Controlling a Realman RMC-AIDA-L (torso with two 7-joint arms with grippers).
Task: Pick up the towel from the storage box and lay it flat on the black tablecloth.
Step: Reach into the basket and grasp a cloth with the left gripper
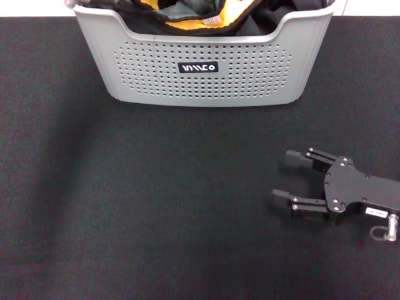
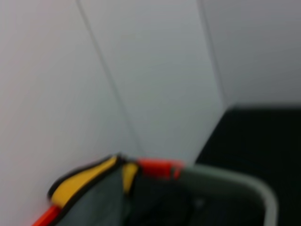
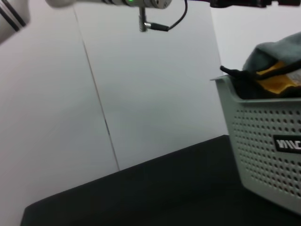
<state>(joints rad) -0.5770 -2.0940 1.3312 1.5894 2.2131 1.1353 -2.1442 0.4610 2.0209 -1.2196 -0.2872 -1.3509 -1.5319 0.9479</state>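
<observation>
The towel (image 1: 187, 19), yellow-orange and grey with black edging, lies bunched inside the light grey storage box (image 1: 200, 87) at the table's far edge. The black tablecloth (image 1: 156, 206) covers the table. My right gripper (image 1: 282, 177) is open and empty, resting low over the cloth at the near right, well short of the box. The left wrist view looks mostly across at the white wall, with the towel (image 2: 84, 179) and the box rim (image 2: 235, 181) at its bottom edge. In the right wrist view the towel (image 3: 275, 80) heaps over the box (image 3: 263, 141), with my left gripper (image 3: 244, 4) above it at the picture's edge.
Black clothes (image 1: 275, 15) lie in the box beside the towel. A white panelled wall (image 3: 141, 94) stands behind the table. The box sits against the cloth's far edge.
</observation>
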